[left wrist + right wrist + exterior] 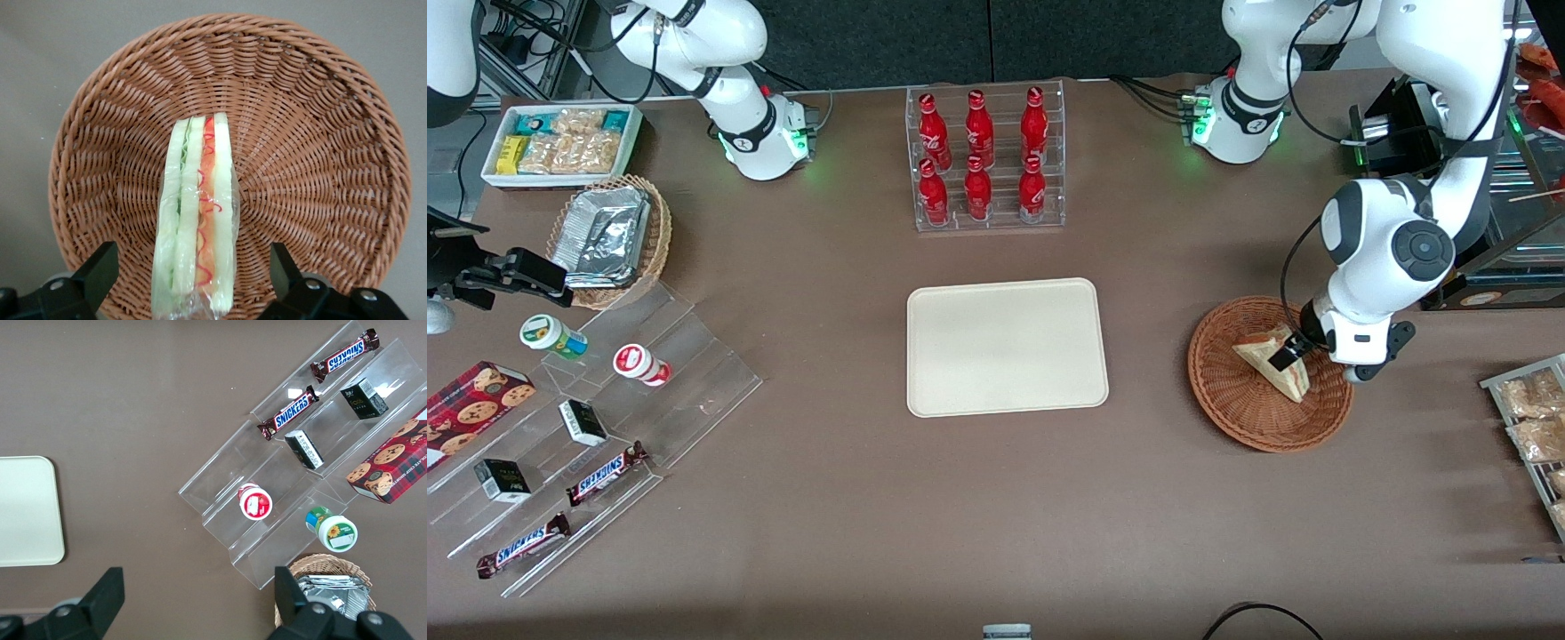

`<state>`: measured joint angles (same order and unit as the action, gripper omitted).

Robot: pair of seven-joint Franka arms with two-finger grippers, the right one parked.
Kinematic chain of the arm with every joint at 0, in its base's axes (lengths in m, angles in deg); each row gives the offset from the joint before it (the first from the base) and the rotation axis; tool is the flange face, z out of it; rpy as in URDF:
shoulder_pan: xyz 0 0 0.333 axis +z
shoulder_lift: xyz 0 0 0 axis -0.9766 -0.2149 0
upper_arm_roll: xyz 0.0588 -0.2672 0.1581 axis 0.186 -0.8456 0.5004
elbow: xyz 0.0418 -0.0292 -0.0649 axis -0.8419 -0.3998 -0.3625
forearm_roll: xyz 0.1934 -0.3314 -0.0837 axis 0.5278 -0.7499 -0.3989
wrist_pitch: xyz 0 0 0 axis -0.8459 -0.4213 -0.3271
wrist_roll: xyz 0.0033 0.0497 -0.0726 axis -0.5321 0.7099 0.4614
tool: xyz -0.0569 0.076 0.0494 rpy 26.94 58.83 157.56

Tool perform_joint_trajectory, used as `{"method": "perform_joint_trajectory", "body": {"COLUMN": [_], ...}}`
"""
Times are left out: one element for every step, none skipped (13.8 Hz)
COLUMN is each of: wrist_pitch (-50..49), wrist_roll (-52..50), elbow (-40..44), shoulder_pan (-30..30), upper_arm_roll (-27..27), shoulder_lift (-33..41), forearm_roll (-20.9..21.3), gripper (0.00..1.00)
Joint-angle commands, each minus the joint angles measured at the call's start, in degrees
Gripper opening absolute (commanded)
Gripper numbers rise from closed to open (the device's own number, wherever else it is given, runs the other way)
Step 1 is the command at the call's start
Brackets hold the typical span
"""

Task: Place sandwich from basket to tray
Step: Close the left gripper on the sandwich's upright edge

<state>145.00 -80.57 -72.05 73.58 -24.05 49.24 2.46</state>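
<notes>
The sandwich [1272, 360], a pale bread wedge in clear wrap with red, orange and green filling [199, 220], lies in the round reddish-brown wicker basket [1227, 400] toward the working arm's end of the table. My left gripper [1294, 354] hangs low over the basket, open, with one black finger [100, 270] on each side of the sandwich and a gap between each finger and the bread. The basket's woven wall [313, 153] fills the left wrist view. The cream-beige tray [1007, 347] lies flat at the middle of the table and holds nothing.
A clear rack of red bottles [985, 158] stands farther from the front camera than the tray. A clear stepped stand with snack bars and small jars [587, 418], a foil-lined tan basket [609, 238] and a white box of snacks [560, 142] lie toward the parked arm's end. Packets [1534, 418] lie beside the basket.
</notes>
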Motion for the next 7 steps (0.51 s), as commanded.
{"method": "perform_joint_trajectory", "body": {"wrist_pitch": [3.57,3.84,3.76,3.49,3.23,3.05,2.09], "wrist_roll": [-0.95,-0.95,-1.12,-1.56,-1.57,-1.65,-1.65], "elbow": [-1.62,-1.88,-2.06,-2.49,-2.93,-2.94,-2.85], "shoulder_pan": [-0.38,-0.38,-0.38,-0.38,-0.38,-0.38,-0.38], "upper_arm_roll": [0.00,0.00,0.00,0.00,0.00,0.00,0.00], "shoulder_lift": [-1.22,-1.75,-2.01,-2.19,-2.19,-2.10,-1.93], "forearm_roll": [-0.78,-0.86,-1.13,-2.17,-3.14,-3.32,-3.33], "gripper": [1.00,0.98,0.89,0.73,0.47,0.22,0.04]}}
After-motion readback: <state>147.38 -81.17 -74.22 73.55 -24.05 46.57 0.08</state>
